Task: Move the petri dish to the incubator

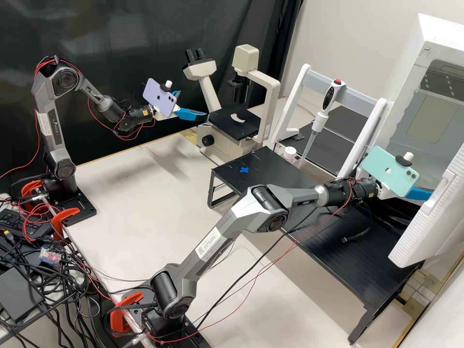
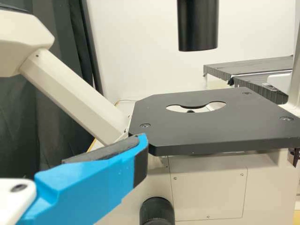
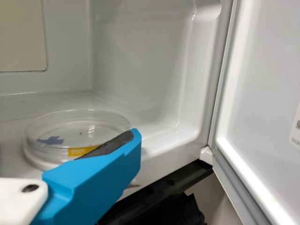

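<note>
One clear petri dish (image 3: 77, 123) lies flat on the floor of the incubator (image 1: 447, 35), toward the near side, with its door (image 1: 435, 212) standing open on the right. A blue mark (image 3: 51, 140) and a yellow label (image 3: 79, 151) show on the dish. The right gripper (image 1: 419, 194) reaches in at the near side, fingers spread; one passes in front of the dish's near edge, though whether it touches cannot be told. On the far left, the left gripper (image 1: 192, 104) hangs in the air beside the microscope (image 1: 233, 124), its fingers spread, holding nothing. Between the microscope and the incubator, a pipette (image 1: 319, 122) stands upright near a white-capped bottle (image 1: 290, 153) at the far side of the black table (image 1: 338, 241). A blue cross (image 1: 244, 170) marks that table's left end.
</note>
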You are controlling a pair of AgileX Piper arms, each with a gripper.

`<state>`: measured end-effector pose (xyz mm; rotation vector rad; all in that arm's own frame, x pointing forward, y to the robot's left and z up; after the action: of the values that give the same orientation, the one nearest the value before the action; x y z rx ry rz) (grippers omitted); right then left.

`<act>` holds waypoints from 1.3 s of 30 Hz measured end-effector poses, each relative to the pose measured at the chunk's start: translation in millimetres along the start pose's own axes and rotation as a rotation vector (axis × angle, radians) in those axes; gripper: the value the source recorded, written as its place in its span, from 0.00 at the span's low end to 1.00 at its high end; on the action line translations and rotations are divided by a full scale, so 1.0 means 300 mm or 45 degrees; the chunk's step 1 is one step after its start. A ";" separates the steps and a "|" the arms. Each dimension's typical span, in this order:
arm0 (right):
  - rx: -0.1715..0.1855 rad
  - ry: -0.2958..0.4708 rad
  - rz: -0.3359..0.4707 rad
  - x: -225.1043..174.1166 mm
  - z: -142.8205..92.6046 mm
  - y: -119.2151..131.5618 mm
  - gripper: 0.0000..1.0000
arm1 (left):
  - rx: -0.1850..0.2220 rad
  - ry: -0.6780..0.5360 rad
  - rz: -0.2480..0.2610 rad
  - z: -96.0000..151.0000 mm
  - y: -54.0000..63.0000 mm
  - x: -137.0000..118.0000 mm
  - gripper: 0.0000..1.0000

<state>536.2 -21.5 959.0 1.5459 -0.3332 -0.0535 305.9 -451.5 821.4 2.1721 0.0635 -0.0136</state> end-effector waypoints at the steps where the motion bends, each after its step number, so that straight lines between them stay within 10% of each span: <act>1: 0.001 0.004 -0.002 -0.007 -0.001 0.000 1.00 | 0.000 0.000 0.000 0.000 0.000 0.000 1.00; 19: 0.046 0.102 0.144 -0.398 0.096 0.083 1.00 | 0.000 0.000 0.000 0.000 0.000 0.000 1.00; 39: 0.153 0.446 0.095 -1.076 0.114 -0.092 1.00 | 0.000 0.000 0.000 0.000 0.000 0.000 1.00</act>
<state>224.6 22.4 874.3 1.6257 -0.1170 0.2975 305.9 -451.5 821.4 2.1721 0.0635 -0.0136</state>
